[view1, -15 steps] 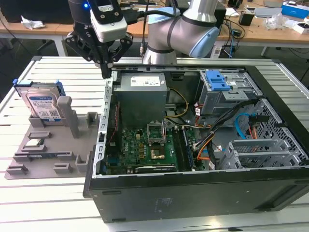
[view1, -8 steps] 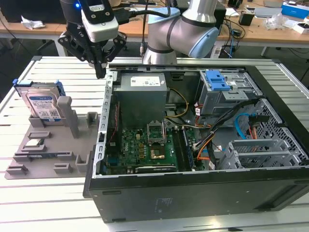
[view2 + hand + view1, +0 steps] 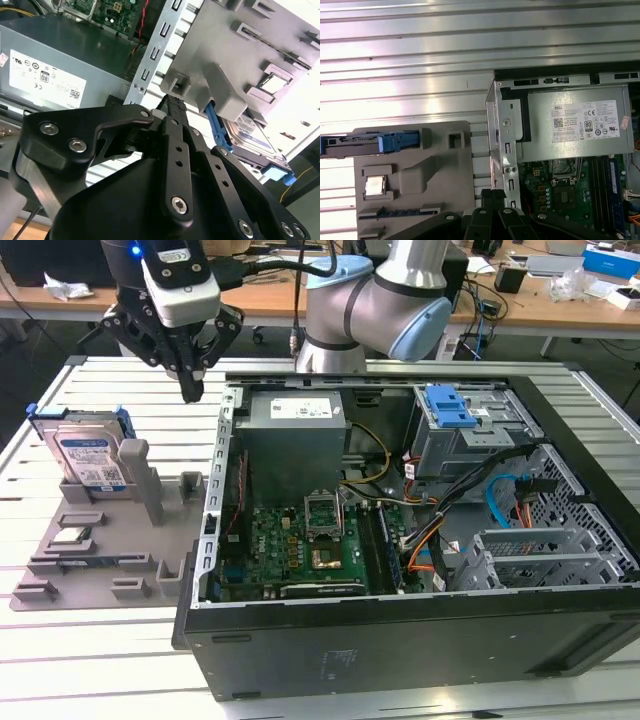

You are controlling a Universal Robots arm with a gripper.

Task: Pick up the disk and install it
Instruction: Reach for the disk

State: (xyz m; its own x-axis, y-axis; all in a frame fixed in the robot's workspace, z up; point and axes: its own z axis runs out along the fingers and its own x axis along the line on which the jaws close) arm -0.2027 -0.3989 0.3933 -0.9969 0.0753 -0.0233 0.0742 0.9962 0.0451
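The disk (image 3: 88, 458) is a silver hard drive with a white-and-blue label in a blue carrier frame. It stands on edge at the back of the grey fixture (image 3: 90, 560), on the exterior view's left. In both wrist views it is still in that fixture: its blue frame is the disk (image 3: 250, 142) past the black fingers, and edge-on it is the disk (image 3: 375, 142). My gripper (image 3: 190, 390) hangs shut and empty above the table, between the fixture and the case's left wall, to the right of the disk and apart from it. Its tips appear as the gripper (image 3: 175, 102) and the gripper (image 3: 493, 196).
The open computer case (image 3: 400, 640) fills the exterior view's right, with a grey power supply (image 3: 295, 425), a motherboard (image 3: 300, 545) and a metal drive cage with a blue latch (image 3: 448, 405). A small square chip (image 3: 68, 536) lies on the fixture. Slatted table (image 3: 100, 660) surrounds everything.
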